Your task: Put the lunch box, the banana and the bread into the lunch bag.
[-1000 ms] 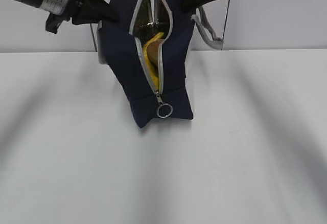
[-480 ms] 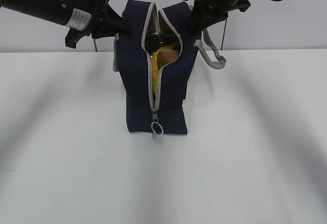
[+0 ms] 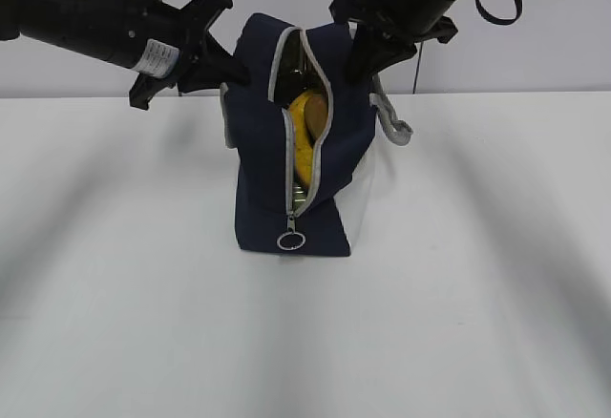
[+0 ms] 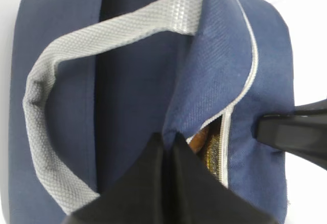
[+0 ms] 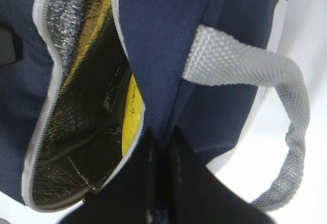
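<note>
Lunch bag [image 3: 258, 160] hides part of banana [image 3: 304, 132].

The lunch bag [image 3: 263, 151] is navy-blue fabric with a fine woven texture, edged by a light grey zipper [image 3: 290, 165] that ends in a silver ring pull [image 3: 291, 240] near the bag's base. Its 2 strap handles [image 4: 56, 106] are pale grey with a raised waffle weave. Inside the bag's mouth the lining [image 5: 82, 106] is crinkled silver foil with yellowish reflections. The banana [image 3: 304, 141] within the bag's opening is bright yellow. A white panel [image 3: 359, 165] shows along the bag's right side. Both grippers beside the bag's top, left [image 4: 167, 150] and right [image 5: 159, 142], are matte black. The table [image 3: 477, 294] under the bag is plain white.
</note>
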{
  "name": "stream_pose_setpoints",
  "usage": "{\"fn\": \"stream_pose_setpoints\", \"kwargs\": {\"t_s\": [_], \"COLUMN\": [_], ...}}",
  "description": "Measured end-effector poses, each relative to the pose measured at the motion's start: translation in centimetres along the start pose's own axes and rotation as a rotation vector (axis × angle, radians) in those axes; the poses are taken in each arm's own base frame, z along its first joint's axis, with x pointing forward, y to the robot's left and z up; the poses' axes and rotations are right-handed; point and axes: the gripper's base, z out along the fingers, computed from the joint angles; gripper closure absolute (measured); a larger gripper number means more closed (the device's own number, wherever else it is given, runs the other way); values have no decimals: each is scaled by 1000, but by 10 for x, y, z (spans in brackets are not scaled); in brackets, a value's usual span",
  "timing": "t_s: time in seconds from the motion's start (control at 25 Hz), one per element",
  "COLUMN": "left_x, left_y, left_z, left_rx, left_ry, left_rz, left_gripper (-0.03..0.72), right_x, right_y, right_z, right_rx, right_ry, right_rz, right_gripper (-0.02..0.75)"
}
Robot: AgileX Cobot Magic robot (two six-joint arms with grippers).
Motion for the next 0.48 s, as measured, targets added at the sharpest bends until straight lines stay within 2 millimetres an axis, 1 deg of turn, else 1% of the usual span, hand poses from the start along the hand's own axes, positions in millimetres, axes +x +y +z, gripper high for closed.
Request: {"fn": "stream_pose_setpoints", "kwargs": {"t_s": [0.12,0.2,0.24,0.32,0.44,0.48], "left_x": [0,0,0,0,0,0], "left_y": [0,1,2,2,2,3], "left_z": [0,2,2,2,2,1], "left_rx": [0,-2,-2,-2,-3,-3], "left_ry": [1,3,3,4,3,3], "left_rz": [-1,-3,-3,-3,-4,-5], "left_gripper": [684,662,638,568,423,388], "right_x": [0,0,0,0,0,0], "right_y": [0,0,0,0,0,-1], "right_z": [0,0,0,0,0,0], "right_rx": [0,0,0,0,0,7], "right_ry": [-2,-2,-2,-2,-2,0], "right_rz": [0,0,0,0,0,-2], "right_gripper": [732,696,660,549,356,311]}}
